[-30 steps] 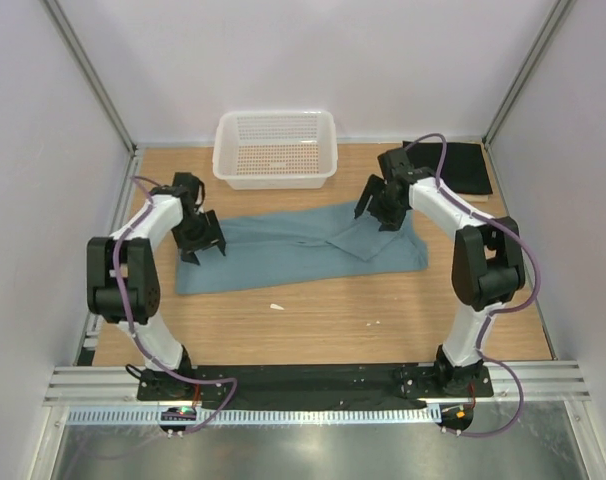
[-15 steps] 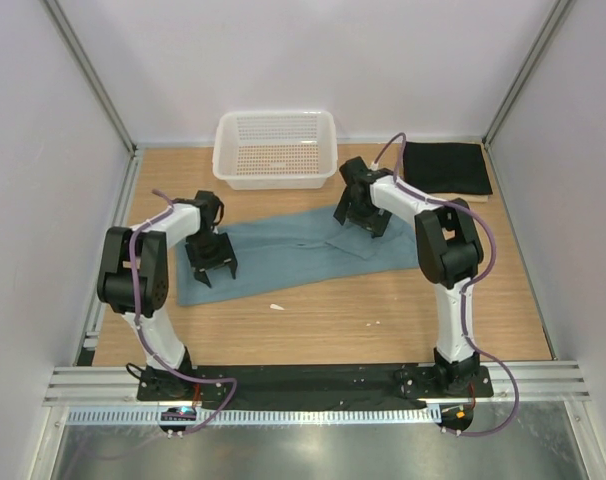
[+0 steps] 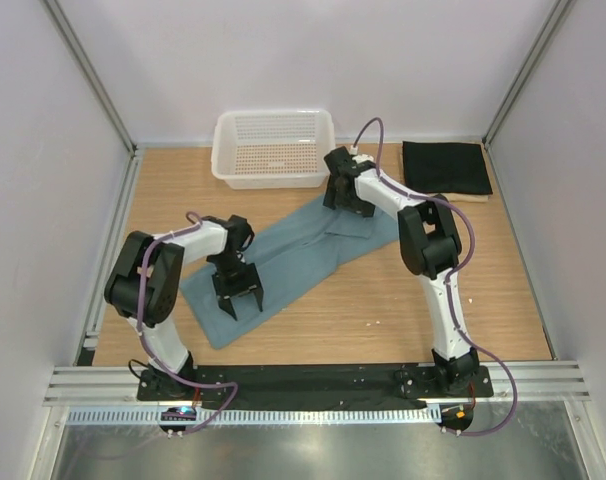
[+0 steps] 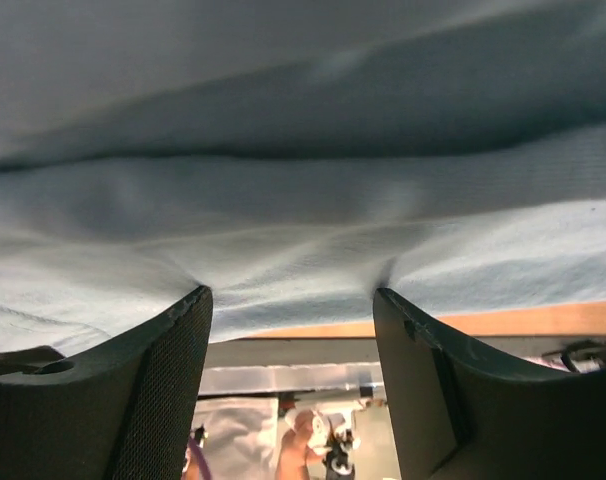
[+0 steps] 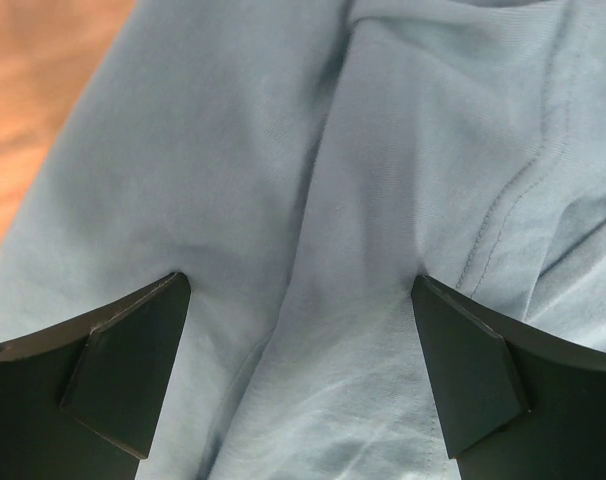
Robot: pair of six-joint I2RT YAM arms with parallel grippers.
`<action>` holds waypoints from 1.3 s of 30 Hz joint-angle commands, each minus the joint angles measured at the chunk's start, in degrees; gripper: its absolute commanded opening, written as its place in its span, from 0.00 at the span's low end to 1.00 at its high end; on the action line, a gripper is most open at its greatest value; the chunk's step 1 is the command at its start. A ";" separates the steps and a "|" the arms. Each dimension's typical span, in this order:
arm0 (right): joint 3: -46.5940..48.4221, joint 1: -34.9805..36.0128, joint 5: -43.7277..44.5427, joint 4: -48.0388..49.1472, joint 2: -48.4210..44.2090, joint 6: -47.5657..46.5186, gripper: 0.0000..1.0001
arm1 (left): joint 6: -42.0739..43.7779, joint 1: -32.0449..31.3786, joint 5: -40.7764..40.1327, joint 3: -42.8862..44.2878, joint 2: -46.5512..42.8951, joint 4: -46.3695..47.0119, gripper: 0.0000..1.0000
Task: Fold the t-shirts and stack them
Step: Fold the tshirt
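Observation:
The teal-blue t-shirt (image 3: 293,255) lies folded lengthwise in a diagonal strip from near left to far right. My left gripper (image 3: 241,305) is open, with both fingertips pressed onto the shirt's near end; in the left wrist view (image 4: 291,300) the teal cloth (image 4: 303,150) fills the frame above it. My right gripper (image 3: 348,207) is open and pressed onto the shirt's far end, and the right wrist view (image 5: 298,285) shows creased cloth (image 5: 383,150) between its fingers. The black t-shirt (image 3: 445,167) lies folded at back right on the cream-beige one (image 3: 467,198), of which only an edge shows.
The white mesh basket (image 3: 273,178) stands at the back, just behind my right gripper. A small white scrap (image 3: 371,323) lies on the wooden table near the front. Side rails and walls close in the table on the left and right.
Both grippers have dragged the teal shirt from lying crosswise to lying diagonally. The left gripper moved nearer and to the right, the right gripper moved left and toward the basket.

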 commanded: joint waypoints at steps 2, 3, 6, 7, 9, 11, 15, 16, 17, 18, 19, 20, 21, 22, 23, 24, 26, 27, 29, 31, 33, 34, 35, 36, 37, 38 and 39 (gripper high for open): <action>4.18 -1.56 0.13 4.87 6.45 -1.74 1.00 | -5.41 -5.62 5.39 -2.26 1.10 5.91 0.67; 4.46 -1.83 -0.49 5.48 6.72 -2.26 1.00 | -5.85 -6.77 6.36 -2.08 1.45 6.09 0.67; 4.81 -2.88 -4.52 7.41 7.43 -6.30 1.00 | -7.96 -11.51 7.59 -2.43 1.89 7.58 0.67; 4.99 -3.41 -5.84 8.20 7.69 -7.36 1.00 | -9.19 -14.05 9.07 -2.87 2.15 8.37 0.67; 5.51 -3.94 -7.52 8.21 8.56 -10.34 1.00 | -10.33 -17.04 10.31 -3.57 2.77 10.22 0.67; 6.13 -4.81 -11.03 8.12 9.01 -11.76 1.00 | -11.30 -21.97 14.00 -3.23 4.26 12.50 0.67; 7.44 -5.52 -13.06 5.32 9.71 -12.90 1.00 | -9.03 -29.18 18.06 2.74 6.99 11.90 0.67; 8.41 -5.61 -13.41 4.18 9.63 -12.90 1.00 | -8.59 -30.23 18.05 4.06 6.64 11.46 0.67; 8.85 -5.78 -13.67 3.12 9.28 -12.82 1.00 | -8.06 -30.24 18.14 6.42 4.81 10.59 0.67; 9.20 -5.96 -13.94 1.11 8.75 -12.90 1.00 | -7.27 -30.24 18.23 7.58 3.40 10.49 0.68; 9.90 -6.05 -14.11 -0.13 7.09 -12.90 1.00 | -6.65 -30.33 18.40 8.81 1.91 10.32 0.69; 10.08 -6.14 -13.42 -1.27 6.12 -12.82 1.00 | -6.13 -30.25 18.32 11.60 -1.50 9.53 0.71; 10.35 -6.31 -12.80 -3.81 4.72 -12.73 1.00 | -4.82 -30.24 18.58 13.02 -3.02 9.00 0.73; 10.52 -6.31 -12.28 -4.96 3.31 -12.82 1.00 | -4.02 -30.24 18.58 14.43 -4.60 8.56 0.74; 10.18 -6.31 -11.14 -6.02 -0.01 -12.64 1.00 | -3.32 -30.24 18.32 17.58 -5.92 6.29 0.75; 9.65 -6.31 -10.69 -7.42 -1.78 -12.73 1.00 | -2.35 -30.24 17.45 18.91 -8.63 5.05 0.76; 8.50 -6.31 -6.59 -10.40 -5.66 -12.47 1.00 | -0.24 -29.54 16.04 21.21 -11.54 1.71 0.76; 8.59 -6.22 -5.25 -14.34 -6.80 -12.38 1.00 | 0.20 -29.11 14.03 21.21 -15.65 1.09 0.76; 5.53 -5.44 -3.66 -15.52 -9.97 -11.67 1.00 | 1.43 -27.35 11.30 20.07 -19.97 -0.49 0.76; 0.28 -4.12 -3.75 -13.87 -14.97 -10.36 1.00 | 1.96 -24.20 7.27 18.84 -26.02 -2.16 0.76; -1.34 -2.01 -4.61 -13.76 -17.43 -7.30 1.00 | 3.02 -21.03 6.11 16.38 -29.65 -3.74 0.76; -1.60 -1.05 -5.67 -14.20 -17.71 -6.06 1.00 | 3.28 -17.10 5.41 14.90 -33.23 -4.27 0.77; -1.69 2.27 -6.11 -14.64 -17.62 -4.48 1.00 | 4.07 -15.06 4.96 14.45 -34.83 -5.23 0.77; -1.78 4.22 -6.12 -14.82 -17.53 -2.21 1.00 | 4.16 -13.65 3.48 14.18 -36.24 -5.94 0.78; -1.43 5.98 -2.81 -15.25 -17.36 -1.05 1.00 | 4.68 -13.29 1.12 14.79 -37.12 -6.99 0.80; -1.52 7.99 -0.52 -15.43 -17.36 0.70 1.00 | 5.12 -13.19 -0.74 14.97 -38.61 -7.96 0.80; -1.86 10.45 0.90 -13.78 -17.53 2.20 1.00 | 5.04 -12.93 -1.28 15.41 -39.24 -8.58 0.80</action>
